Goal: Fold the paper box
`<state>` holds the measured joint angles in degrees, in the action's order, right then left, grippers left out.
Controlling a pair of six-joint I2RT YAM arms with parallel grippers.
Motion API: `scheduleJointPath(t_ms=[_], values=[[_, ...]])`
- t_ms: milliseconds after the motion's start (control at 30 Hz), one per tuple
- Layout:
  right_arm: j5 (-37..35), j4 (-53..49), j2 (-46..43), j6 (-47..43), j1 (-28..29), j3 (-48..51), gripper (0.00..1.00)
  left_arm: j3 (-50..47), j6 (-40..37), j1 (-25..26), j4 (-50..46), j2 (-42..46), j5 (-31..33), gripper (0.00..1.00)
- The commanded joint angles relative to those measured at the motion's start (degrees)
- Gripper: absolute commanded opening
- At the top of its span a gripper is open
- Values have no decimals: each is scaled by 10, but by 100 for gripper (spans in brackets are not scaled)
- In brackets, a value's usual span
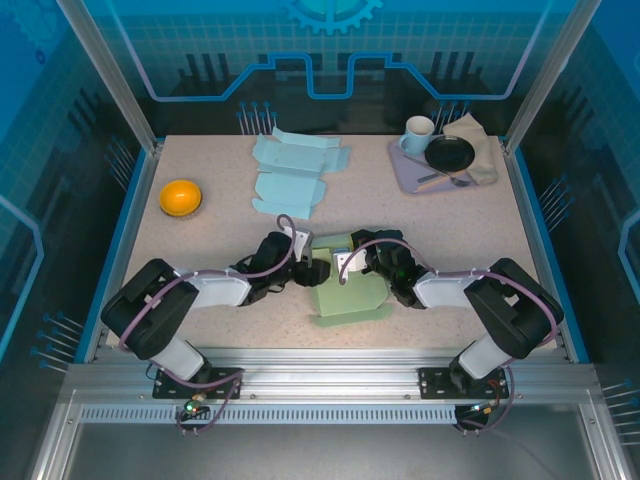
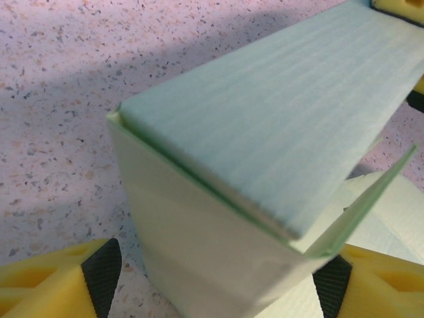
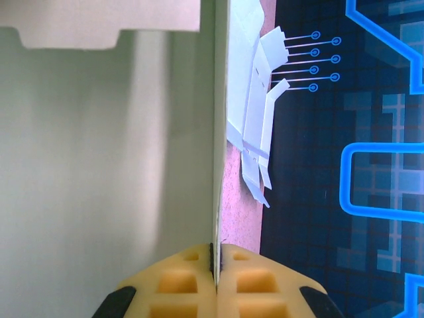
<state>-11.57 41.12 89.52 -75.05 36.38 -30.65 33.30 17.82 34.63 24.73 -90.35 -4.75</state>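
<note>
— Where does the right gripper (image 3: 215, 265) stand?

— Pressed together on a thin upright wall of the green paper box (image 1: 350, 296); the wall's edge runs straight down into the seam between its two tips.

— And the left gripper (image 1: 313, 272)?

— Apart. Its yellow fingers (image 2: 46, 288) stand either side of a folded corner of the same box. Bare table (image 1: 200, 250) shows between the one finger and the box wall. Whether the other touches the loose flap beside it, I cannot tell.

— So where is the box?

— In the middle of the table, near the arms, between the two grippers. It is partly folded: walls raised on its far side, a flat panel lying on the table on its near side.

— Anything further out?

— Pale blue flat cartons (image 1: 292, 172) lie at the far middle. An orange bowl (image 1: 181, 197) sits at the left, well apart from the box. At the far right is a tray (image 1: 402, 165) holding a white mug (image 1: 419, 132) at its far corner, a black dish (image 1: 450, 153) just beside the mug, and some cutlery (image 1: 452, 180) on the near side of the dish. A beige cloth (image 1: 482, 148) lies along the tray's right side.
</note>
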Motion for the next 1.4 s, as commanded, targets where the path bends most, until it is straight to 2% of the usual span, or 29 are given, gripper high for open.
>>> scheduleJointPath(t_ms=[0, 167, 567, 800, 900, 1100, 1367], values=[[8, -28, -10, -5, 11, 7, 0, 13, -13, 3, -5, -19, 44, 76], [8, -32, -14, -3, 13, 9, 0, 21, -7, 5, 4, -34, 66, 76], [-2, -55, -11, -5, 19, 10, 0, 36, -36, 36, 10, -51, 187, 57], [-5, -57, 9, 1, 20, 8, 0, 32, -46, 38, 49, -65, 212, 51], [-3, -59, 15, 3, 19, 7, 0, 39, -44, 38, 57, -71, 232, 44], [-5, -65, 20, 5, 19, 5, 0, 67, -2, 37, 32, -77, 291, 31], [-20, -81, 23, 16, 17, -5, 0, 110, 84, 37, -87, -82, 402, 32]])
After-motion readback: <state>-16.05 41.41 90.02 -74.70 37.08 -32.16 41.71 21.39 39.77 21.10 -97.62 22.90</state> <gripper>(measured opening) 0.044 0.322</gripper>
